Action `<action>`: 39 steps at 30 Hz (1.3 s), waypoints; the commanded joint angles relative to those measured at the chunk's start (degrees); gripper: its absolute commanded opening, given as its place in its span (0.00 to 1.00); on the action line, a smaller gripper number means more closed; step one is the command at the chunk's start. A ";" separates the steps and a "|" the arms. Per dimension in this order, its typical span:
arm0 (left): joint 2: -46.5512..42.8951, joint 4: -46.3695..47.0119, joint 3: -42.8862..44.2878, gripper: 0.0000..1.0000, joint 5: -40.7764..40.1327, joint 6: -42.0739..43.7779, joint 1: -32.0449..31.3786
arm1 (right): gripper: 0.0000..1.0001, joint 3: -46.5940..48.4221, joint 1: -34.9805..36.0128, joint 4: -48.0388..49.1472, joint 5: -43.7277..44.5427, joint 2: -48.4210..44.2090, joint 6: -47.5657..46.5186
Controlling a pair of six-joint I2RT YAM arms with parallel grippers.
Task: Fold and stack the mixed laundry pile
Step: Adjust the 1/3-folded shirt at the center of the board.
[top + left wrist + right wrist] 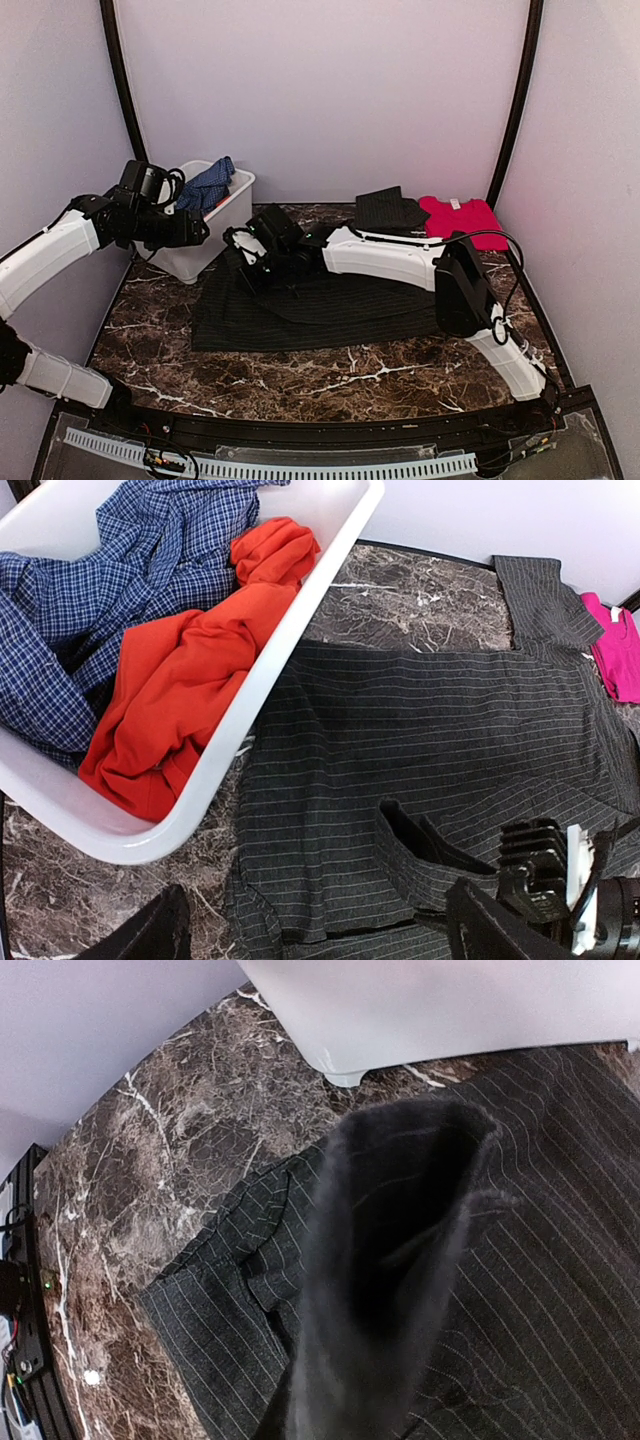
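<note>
Top external view: the right gripper (243, 252), just beside the white bin (200, 262), pinches a raised fold of the charcoal pinstriped shirt (340, 305) spread against that bin. Above the bin's rim the left gripper (200, 232) hovers wide-jawed; a blue checked garment (207, 185) and an orange piece (180, 690) lie inside.

White bin (190, 265) blocks far-left corner, packed with blue checked garment (207, 186) and orange piece (180, 690). Pinstriped shirt (330, 305) spread flat just right of bin. Right arm (385, 258) lies low across shirt, right gripper (240, 262) near bin wall: narrow gap. Bare table (300, 375) nearer than bin: open passage. Folded dark garment (390, 210) and red cloth (465, 222) far right of bin, by back wall.
</note>
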 commanded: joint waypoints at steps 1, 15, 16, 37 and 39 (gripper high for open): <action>-0.31 -0.52 -1.64 0.88 1.25 -1.11 0.39 | 0.09 -0.31 -0.18 3.70 -2.95 -1.14 -3.12; 0.60 -0.50 -4.24 0.76 11.90 6.68 0.39 | 0.00 -13.71 -9.18 9.70 -4.03 -16.68 -2.70; 0.73 -0.77 -4.56 0.73 12.79 8.96 0.39 | 0.00 -15.08 -10.52 10.30 -4.55 -18.90 -2.95; 24.61 -10.25 -3.63 0.52 9.55 31.46 -4.64 | 0.00 -19.13 -26.96 6.40 -5.29 -40.12 -9.03; 25.36 -10.57 -3.67 0.52 10.54 31.32 -4.89 | 0.00 -19.36 -27.17 6.26 -5.05 -40.73 -9.28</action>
